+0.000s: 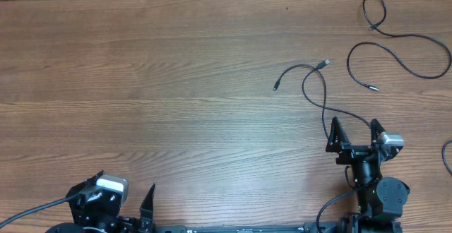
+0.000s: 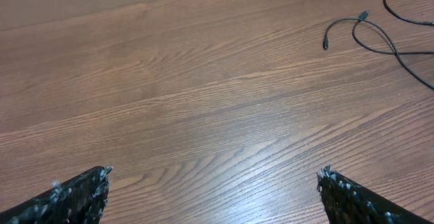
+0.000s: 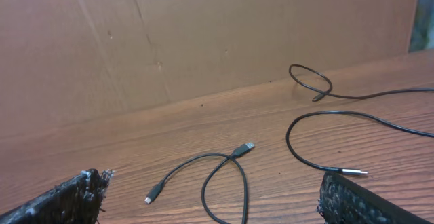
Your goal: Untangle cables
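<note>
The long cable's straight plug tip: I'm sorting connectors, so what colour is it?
The tip is silvery, on a black cable; right wrist view shows it best.

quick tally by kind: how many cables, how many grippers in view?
Black cables in view: 2 (short cable, long looped cable)
Black strand cut off by the overhead view's edge: 1
Grippers, both open: 2 (left gripper, right gripper)
Total: 5

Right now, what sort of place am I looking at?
Likely a robot lab workbench: a wood-grain table, two robot arms at its near edge, thin black cables lying loose on it, and a plain brown panel behind.
</note>
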{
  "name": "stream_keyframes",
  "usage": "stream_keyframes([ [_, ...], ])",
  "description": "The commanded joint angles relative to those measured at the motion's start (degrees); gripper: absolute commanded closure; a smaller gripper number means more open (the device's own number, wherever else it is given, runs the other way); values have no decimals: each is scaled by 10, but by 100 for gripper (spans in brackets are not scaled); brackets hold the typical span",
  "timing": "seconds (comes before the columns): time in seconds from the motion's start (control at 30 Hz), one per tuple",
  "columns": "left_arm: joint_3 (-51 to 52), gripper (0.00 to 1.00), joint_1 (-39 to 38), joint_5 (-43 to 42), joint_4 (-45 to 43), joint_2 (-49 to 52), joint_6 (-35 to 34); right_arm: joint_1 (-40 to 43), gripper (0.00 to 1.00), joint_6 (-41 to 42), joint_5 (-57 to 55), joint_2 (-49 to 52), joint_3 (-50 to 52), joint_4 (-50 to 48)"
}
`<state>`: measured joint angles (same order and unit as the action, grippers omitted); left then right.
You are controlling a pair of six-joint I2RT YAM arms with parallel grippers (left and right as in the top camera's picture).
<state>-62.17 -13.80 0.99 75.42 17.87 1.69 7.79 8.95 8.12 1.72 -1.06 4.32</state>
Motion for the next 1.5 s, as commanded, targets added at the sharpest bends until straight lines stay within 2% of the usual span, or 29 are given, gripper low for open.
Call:
stream_keyframes([
  [0.0,2,0,-1,-8,-2,-4,5,1,0,-1,-2,-4,6,-3],
  [0.6,2,0,-1,-9,-8,-4,5,1,0,0,-2,-4,6,-3],
  [0.83,14,0,26,-66,-185,-4,5,1,0,0,-2,-4,6,-3],
  [1.0,93,0,127,-174,-300,-4,26,1,0,0,-2,-4,6,-3],
  [1.13,161,0,172,-244,-407,-6,27,1,0,-1,-2,-4,6,-3],
  [1.27,243,0,176,-264,-530,-21,26,1,0,0,-2,-4,6,-3],
  [1.47,369,1,176,-265,-635,-75,26,1,0,-1,-2,-4,6,-3],
])
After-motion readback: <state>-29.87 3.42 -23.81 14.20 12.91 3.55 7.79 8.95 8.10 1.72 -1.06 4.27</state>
